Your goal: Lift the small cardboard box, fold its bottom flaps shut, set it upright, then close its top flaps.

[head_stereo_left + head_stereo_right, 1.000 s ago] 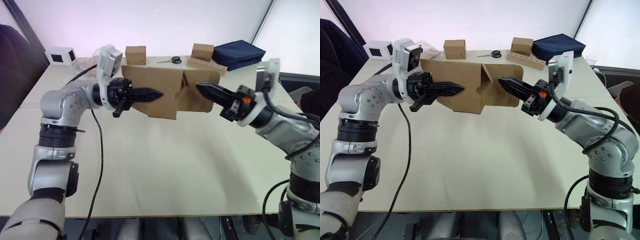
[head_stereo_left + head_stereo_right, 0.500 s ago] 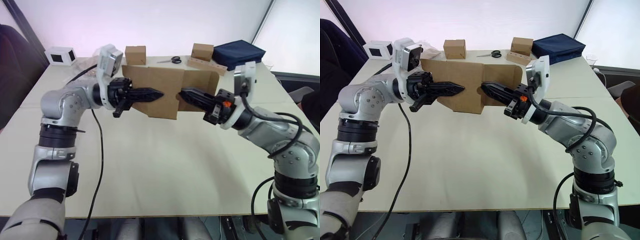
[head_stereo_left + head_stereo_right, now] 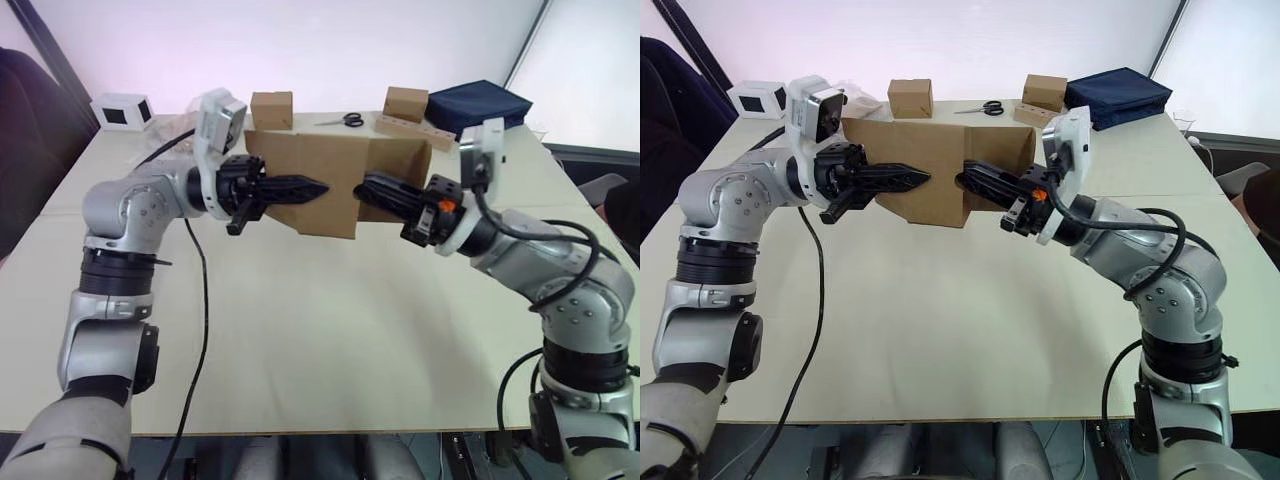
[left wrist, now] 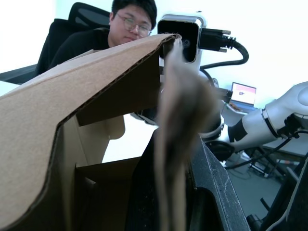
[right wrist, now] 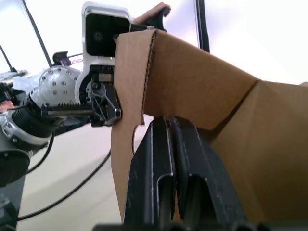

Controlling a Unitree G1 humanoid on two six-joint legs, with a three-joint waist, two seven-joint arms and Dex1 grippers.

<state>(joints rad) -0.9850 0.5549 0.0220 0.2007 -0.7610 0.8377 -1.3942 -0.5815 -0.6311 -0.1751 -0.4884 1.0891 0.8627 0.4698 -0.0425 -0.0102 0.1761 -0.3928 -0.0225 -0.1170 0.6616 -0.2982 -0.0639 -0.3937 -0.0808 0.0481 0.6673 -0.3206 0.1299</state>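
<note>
White box (image 3: 120,110): rests at the far left corner of the table (image 3: 330,330); dark window faces the robot.
Left gripper (image 3: 318,187): fingers pinched narrow on a cardboard panel of the box; in the left wrist view the panel edge runs between the fingers (image 4: 211,178).
Box (image 3: 320,180): plain brown cardboard, held in the air above the far half of the table, between the two grippers; flaps partly spread, one end open toward the left wrist camera.
Right gripper (image 3: 362,189): fingers pressed together, tips against the right side of the box; the right wrist view shows no cardboard between the fingers (image 5: 154,159).
Far edge: two small brown boxes (image 3: 271,108) (image 3: 405,102), with scissors (image 3: 350,120) between them.
Wooden block (image 3: 412,129): lies just in front of the right small box.
Blue cloth (image 3: 478,105): folded, at the far right corner.
Person (image 4: 130,29): seated beyond the table, seen in the left wrist view.
</note>
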